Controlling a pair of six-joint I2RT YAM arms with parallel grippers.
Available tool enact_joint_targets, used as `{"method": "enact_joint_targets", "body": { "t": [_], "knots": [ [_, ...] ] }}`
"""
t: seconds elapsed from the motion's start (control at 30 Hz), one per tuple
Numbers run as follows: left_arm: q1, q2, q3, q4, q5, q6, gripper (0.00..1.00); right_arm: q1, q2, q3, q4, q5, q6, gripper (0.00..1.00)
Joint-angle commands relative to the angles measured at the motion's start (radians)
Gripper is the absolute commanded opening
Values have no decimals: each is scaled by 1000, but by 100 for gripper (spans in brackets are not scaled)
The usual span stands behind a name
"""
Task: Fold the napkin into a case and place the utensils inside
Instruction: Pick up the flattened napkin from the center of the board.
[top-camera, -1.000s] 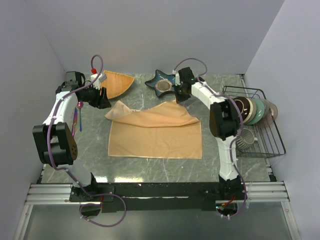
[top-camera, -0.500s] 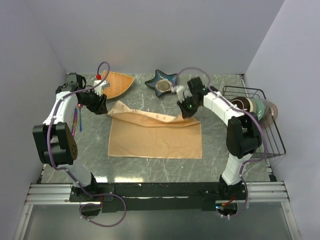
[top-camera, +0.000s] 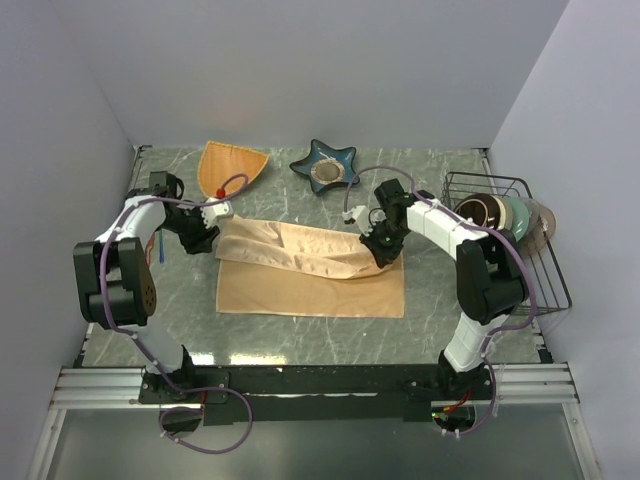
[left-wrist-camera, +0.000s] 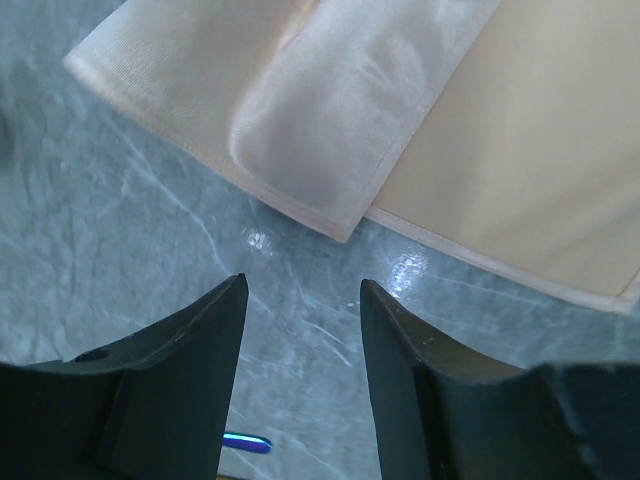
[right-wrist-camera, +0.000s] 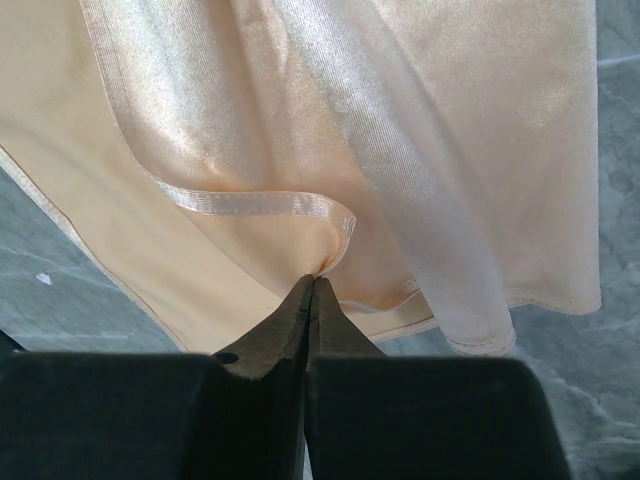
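napkin (top-camera: 310, 285) lies mid worktop (top-camera: 300, 335), its far edge folded over toward the near side in a creased band. near part is flat.

right gripper (right-wrist-camera: 312, 285) is closed tight on a pinch of the hem at the fold's right end, w/ cloth bunched up round the tips. left gripper (left-wrist-camera: 302, 285) hangs open and empty over bare marble, just off the napkin's folded far-left corner, not touching it.

a thin blue-purple sliver low in the left wrist view is prob. the cutlery (left-wrist-camera: 245, 441), near the worktop's left edge. too little shows to be sure.

around it:
- orange fan dish (top-camera: 235, 165) at far-left corner
- blue star dish (top-camera: 325, 167) at mid far edge, both well clear of the cloth
- wire rack (top-camera: 540, 270) along right edge w/ bowls (top-camera: 500, 220) on edge inside, right arm's elbow in front of it
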Motion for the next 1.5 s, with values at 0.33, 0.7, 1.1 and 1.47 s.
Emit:
{"method": "enact_joint_targets", "body": {
  "t": [0.33,0.7,1.1,1.47],
  "knots": [
    [-113,15,-118,35,-101,281,52,1,-19,27,-24,11,-15,0],
    [-145,83,-130,102,-183,293,35,-3,-4,49,-36,2,-8,0],
    [-154,-20,-115,69,-143,249,1,-13,-16,78,-54,-4,0,0],
    [-168,-163,-141,-99,-85,153,1,-29,-91,23,-74,11,-40,0]
  ]
}}
